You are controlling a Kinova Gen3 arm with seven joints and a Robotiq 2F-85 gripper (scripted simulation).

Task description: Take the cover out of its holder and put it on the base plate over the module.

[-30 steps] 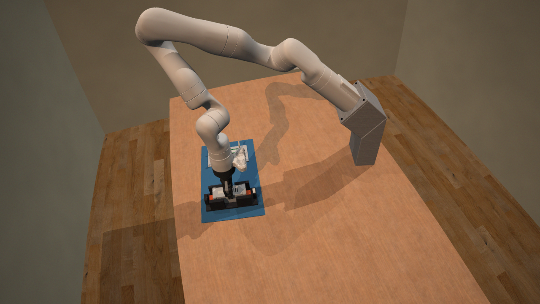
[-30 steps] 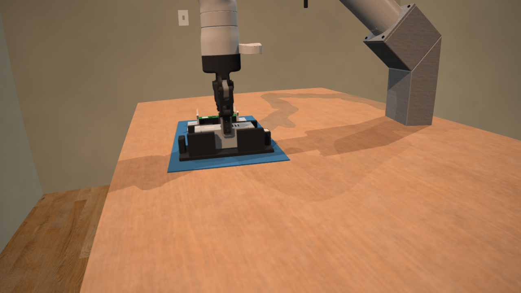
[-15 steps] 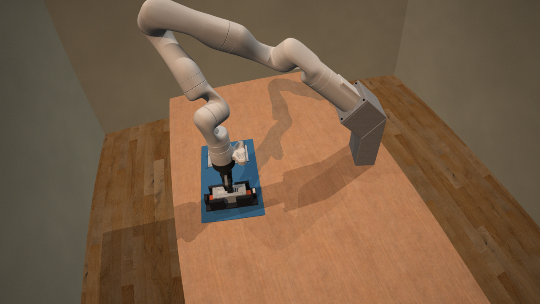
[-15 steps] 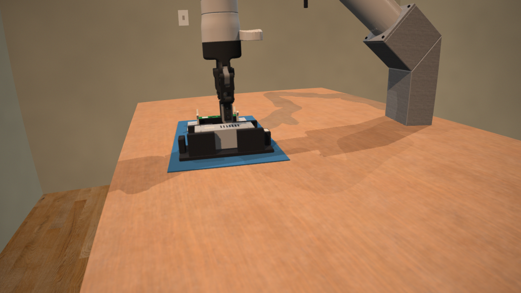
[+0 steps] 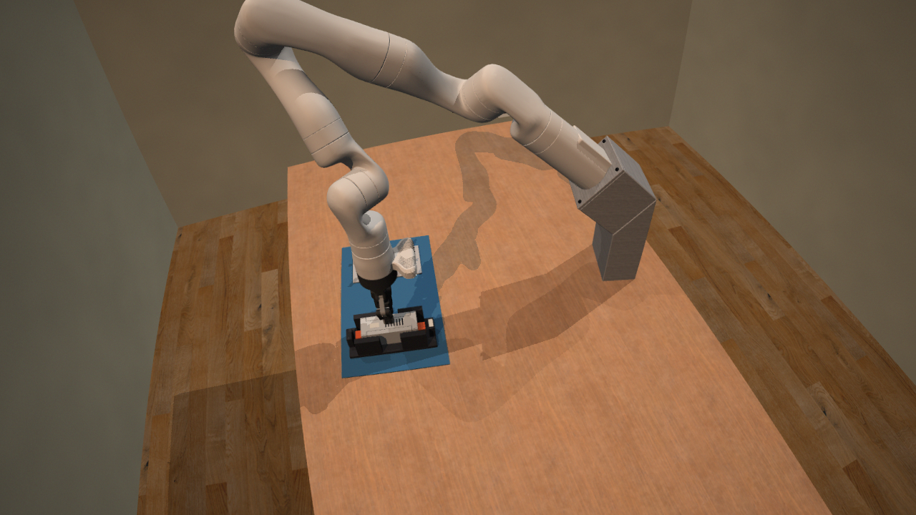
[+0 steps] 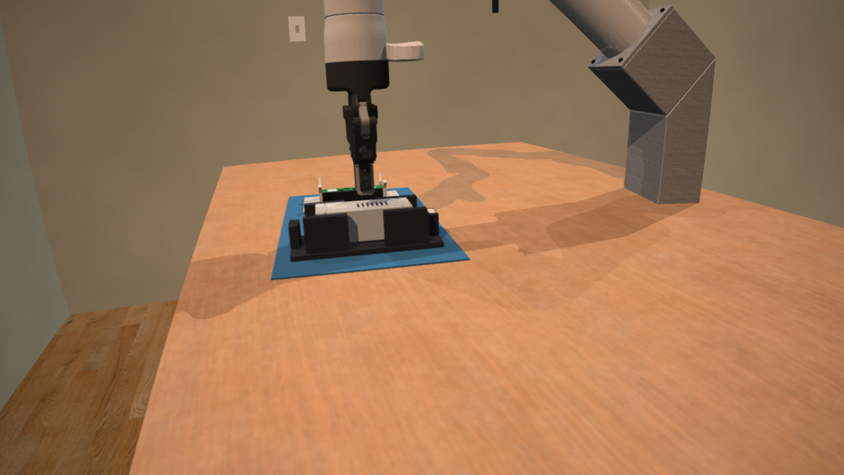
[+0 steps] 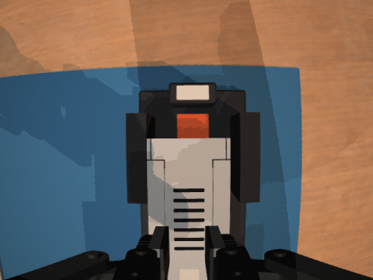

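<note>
High top view, low table-level exterior view, close downward wrist view, all sharing the blue mat [image 5: 391,368].
</note>
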